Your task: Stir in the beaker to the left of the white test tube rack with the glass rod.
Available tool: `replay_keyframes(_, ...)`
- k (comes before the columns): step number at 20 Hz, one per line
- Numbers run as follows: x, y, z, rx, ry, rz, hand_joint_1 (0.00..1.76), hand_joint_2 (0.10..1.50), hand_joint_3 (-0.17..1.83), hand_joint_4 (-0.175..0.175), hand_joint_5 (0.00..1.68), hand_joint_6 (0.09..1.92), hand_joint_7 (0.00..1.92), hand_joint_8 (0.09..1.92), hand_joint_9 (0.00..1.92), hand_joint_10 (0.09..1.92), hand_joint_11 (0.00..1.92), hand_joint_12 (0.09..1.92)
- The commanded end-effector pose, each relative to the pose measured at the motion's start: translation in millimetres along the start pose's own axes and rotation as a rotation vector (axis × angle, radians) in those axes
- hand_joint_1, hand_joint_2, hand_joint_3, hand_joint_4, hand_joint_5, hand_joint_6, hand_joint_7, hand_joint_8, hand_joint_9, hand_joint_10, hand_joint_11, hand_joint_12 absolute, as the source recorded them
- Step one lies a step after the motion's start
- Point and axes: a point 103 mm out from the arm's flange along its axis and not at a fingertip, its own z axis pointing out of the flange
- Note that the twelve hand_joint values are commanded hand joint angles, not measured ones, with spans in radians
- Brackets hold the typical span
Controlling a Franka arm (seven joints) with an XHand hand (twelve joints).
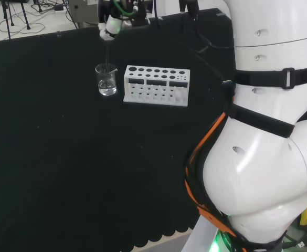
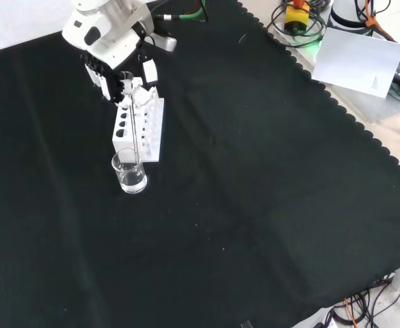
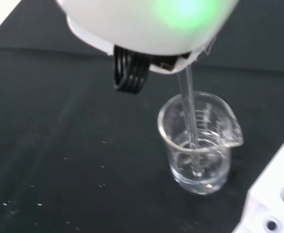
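A small clear beaker (image 1: 106, 80) with a little clear liquid stands on the black cloth just left of the white test tube rack (image 1: 157, 85) in the head view. My hand (image 1: 111, 26) hovers above it, shut on a glass rod (image 1: 107, 52) that hangs straight down into the beaker. From the front, the hand (image 2: 128, 85) is over the rack (image 2: 139, 121) and the rod (image 2: 135, 133) runs down into the beaker (image 2: 129, 173). At the wrist, the rod (image 3: 188, 111) leaves the hand (image 3: 146, 24) and its tip rests near the bottom of the beaker (image 3: 200, 145).
The rack (image 3: 277, 204) stands close beside the beaker, with its holes bare. Black cloth spreads wide in front of both. In the front view a sheet of white paper (image 2: 360, 61) and cables lie beyond the cloth's scalloped edge. The arm's white links (image 1: 268, 131) stand at the head view's right.
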Motion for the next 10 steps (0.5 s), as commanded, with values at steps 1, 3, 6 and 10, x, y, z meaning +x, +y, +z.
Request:
replay_keyframes(1,32.8,17.6,-10.2,-0.022,-0.015,-0.057,1.22,0.46,0.98,-0.175,1.33,0.74,1.59,0.93,1.84,0.67,1.39,0.72)
replay_keyframes(3,32.6,22.5,-11.3,-0.027,-0.015,-0.062,1.22,0.46,0.98,-0.175,1.33,0.74,1.59,0.93,1.84,0.67,1.39,0.72)
replay_keyframes(6,27.9,20.0,-11.6,-0.043,-0.01,-0.065,1.22,0.46,0.98,-0.175,1.33,0.74,1.59,0.93,1.84,0.67,1.39,0.72)
replay_keyframes(10,19.2,28.2,-13.2,-0.013,0.006,-0.051,1.22,0.47,0.98,-0.175,1.33,0.73,1.59,0.93,1.84,0.67,1.39,0.72)
